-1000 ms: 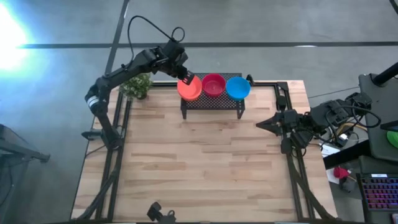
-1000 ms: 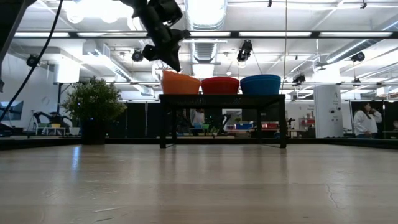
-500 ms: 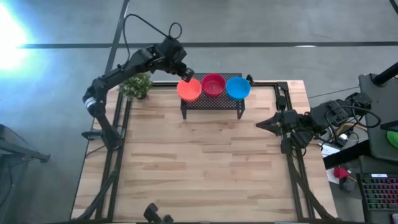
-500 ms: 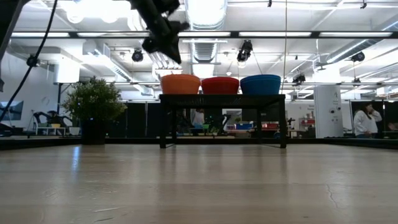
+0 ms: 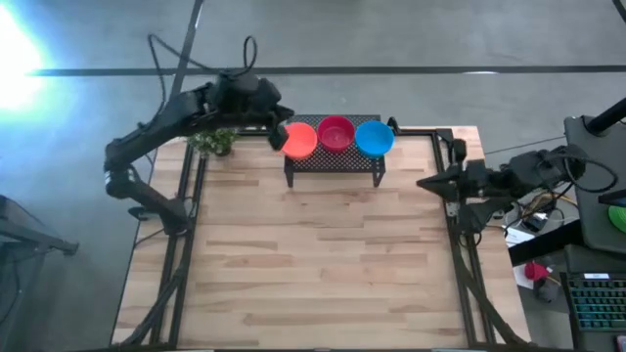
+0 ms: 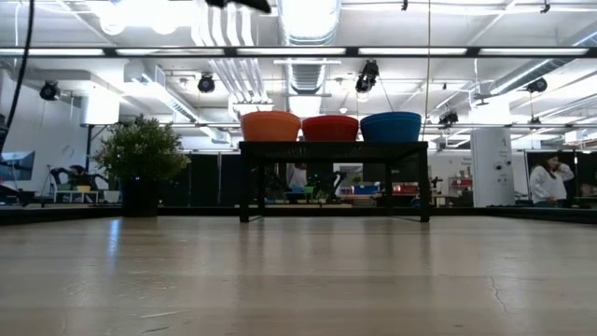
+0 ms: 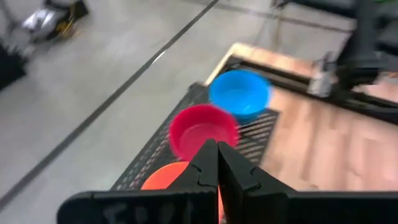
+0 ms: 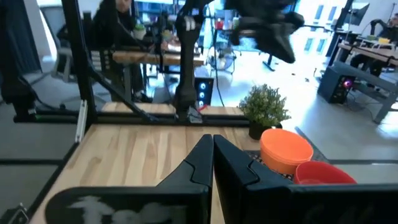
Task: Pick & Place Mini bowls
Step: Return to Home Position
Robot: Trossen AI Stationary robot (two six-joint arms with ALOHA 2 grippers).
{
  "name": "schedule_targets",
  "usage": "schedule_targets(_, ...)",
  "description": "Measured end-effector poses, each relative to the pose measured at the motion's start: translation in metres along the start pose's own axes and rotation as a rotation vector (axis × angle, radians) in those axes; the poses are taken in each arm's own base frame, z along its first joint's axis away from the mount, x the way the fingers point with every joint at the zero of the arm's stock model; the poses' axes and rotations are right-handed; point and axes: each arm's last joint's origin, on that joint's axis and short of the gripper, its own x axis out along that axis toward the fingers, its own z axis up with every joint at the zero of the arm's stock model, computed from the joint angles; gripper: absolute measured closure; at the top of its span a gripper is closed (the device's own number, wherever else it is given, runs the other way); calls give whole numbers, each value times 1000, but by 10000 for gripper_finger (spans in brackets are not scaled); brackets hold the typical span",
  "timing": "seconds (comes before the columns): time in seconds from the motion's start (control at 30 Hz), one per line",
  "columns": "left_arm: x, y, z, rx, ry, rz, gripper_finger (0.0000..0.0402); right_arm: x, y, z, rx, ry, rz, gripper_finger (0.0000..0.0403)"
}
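An orange bowl [image 5: 300,141], a crimson red bowl [image 5: 335,133] and a blue bowl [image 5: 374,138] stand in a row, bases down, on the black wire-mesh rack [image 5: 333,162] at the table's far edge. In the low view the orange bowl [image 6: 270,126], red bowl [image 6: 330,128] and blue bowl [image 6: 391,126] sit level on the rack top. My left gripper [image 5: 281,130] is shut and empty, high above the rack's left end; its wrist view shows the shut gripper [image 7: 217,158] over the bowls. My right gripper [image 5: 423,182] is shut and empty at the table's right edge.
A small green potted plant [image 5: 215,140] stands at the table's far left corner, left of the rack. The bare wooden tabletop [image 5: 313,264] stretches in front of the rack. A person [image 6: 544,177] stands in the room beyond the table.
My left gripper has left the orange bowl's rim, risen out of the low view's top and drawn back toward the table's left. The orange bowl, tilted a second ago, now sits level on the rack. My right arm has drawn back a little toward the right edge.
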Motion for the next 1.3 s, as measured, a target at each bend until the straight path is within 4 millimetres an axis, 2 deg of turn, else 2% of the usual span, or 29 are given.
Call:
schedule_targets(0.27, -52, -20, 2, 93, -112, -106, 401, -33, -19, 2, 61, -102, 5, 394)
schedule_targets(0.53, -84, -14, -20, 101, -178, -122, 401, -46, -27, -15, 76, -120, 6, 394)
schedule_targets(0.87, -118, 0, -75, 16, -377, -144, 401, -57, -34, -34, 132, -140, 13, 394)
schedule_targets(1.3, -159, 19, -157, -66, -565, -171, 402, -87, -53, -53, 166, -244, 17, 394)
